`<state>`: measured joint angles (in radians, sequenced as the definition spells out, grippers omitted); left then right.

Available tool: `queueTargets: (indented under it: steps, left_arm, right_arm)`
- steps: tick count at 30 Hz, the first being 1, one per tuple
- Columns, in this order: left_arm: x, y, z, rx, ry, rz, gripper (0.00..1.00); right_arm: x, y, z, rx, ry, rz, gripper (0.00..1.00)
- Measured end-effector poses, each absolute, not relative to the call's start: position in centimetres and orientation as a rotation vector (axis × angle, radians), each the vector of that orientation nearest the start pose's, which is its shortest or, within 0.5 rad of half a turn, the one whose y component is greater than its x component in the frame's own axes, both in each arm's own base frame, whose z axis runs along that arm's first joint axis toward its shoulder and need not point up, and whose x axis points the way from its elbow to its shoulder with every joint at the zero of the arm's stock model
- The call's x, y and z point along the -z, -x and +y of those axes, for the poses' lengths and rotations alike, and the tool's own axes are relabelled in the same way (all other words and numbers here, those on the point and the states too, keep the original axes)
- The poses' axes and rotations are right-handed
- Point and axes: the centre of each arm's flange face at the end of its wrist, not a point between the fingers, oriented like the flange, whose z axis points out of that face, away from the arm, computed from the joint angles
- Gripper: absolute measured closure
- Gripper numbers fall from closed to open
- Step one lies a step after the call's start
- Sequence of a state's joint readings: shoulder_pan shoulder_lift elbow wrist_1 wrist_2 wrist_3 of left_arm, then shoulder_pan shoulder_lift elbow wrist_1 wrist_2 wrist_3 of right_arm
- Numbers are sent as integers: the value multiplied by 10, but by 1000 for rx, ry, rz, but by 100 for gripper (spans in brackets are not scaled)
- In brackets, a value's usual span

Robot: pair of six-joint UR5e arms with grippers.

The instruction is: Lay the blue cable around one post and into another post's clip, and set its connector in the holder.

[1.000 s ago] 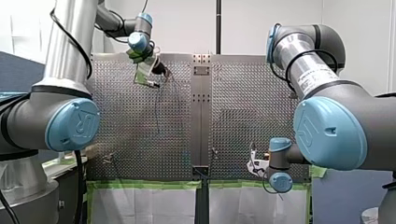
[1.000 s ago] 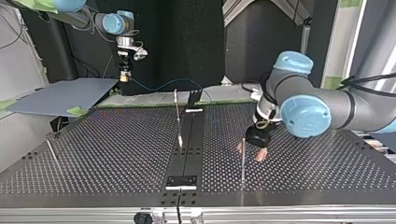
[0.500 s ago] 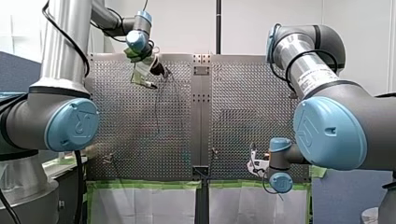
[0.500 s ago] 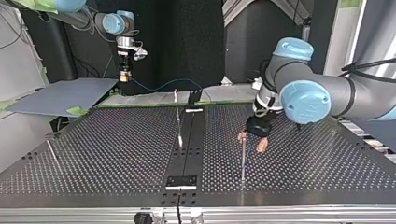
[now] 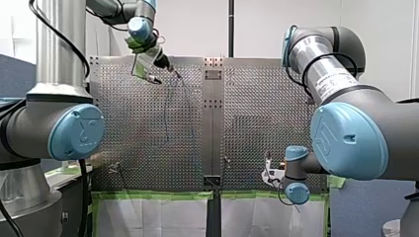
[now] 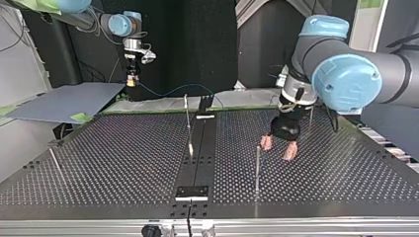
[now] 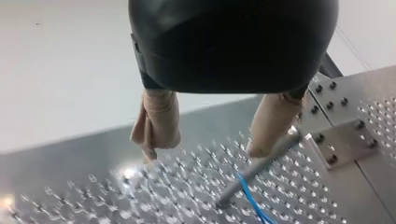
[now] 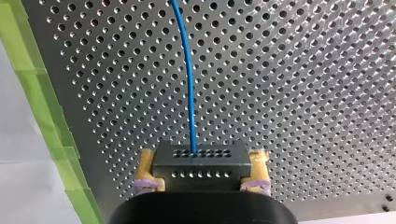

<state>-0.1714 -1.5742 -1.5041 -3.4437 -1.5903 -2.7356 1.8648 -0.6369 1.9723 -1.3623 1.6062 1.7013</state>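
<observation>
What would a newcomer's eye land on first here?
My left arm and right arm, bulky with blue joints, flank a perforated table. The right arm's fingers pinch a black connector trailing a blue cable; the left arm's fingers hang open beside a thin post.

A robotics lab: robot arms [image 5: 348, 140] flank a perforated table [image 6: 123, 148] with green tape [image 5: 148, 195].

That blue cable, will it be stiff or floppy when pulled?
Probably floppy: the blue cable sags in a loose curve away from my right gripper. Likely light too: it looks thin beside the connector held there.
</observation>
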Motion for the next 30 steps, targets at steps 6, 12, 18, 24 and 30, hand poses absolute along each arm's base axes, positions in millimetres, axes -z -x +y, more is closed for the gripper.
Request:
queueTargets:
  steps: [6, 12, 18, 24, 30]
  left_arm:
    - [-501, -430, -199, 866, 922, 1637, 0]
    - [-503, -430, -190, 777, 909, 1620, 0]
    - [-508, -428, -184, 696, 886, 1592, 0]
    - [-535, -414, -181, 657, 830, 1495, 0]
    - [-544, -411, -180, 605, 798, 1445, 0]
  right_arm:
    - [63, -279, -475, -1507, -1325, -1168, 100]
    - [63, -279, -475, -1509, -1324, -1169, 100]
    - [63, -280, -477, -1509, -1326, -1170, 100]
    - [63, -281, -480, -1500, -1337, -1177, 100]
    - [63, -282, -481, -1493, -1344, -1180, 100]
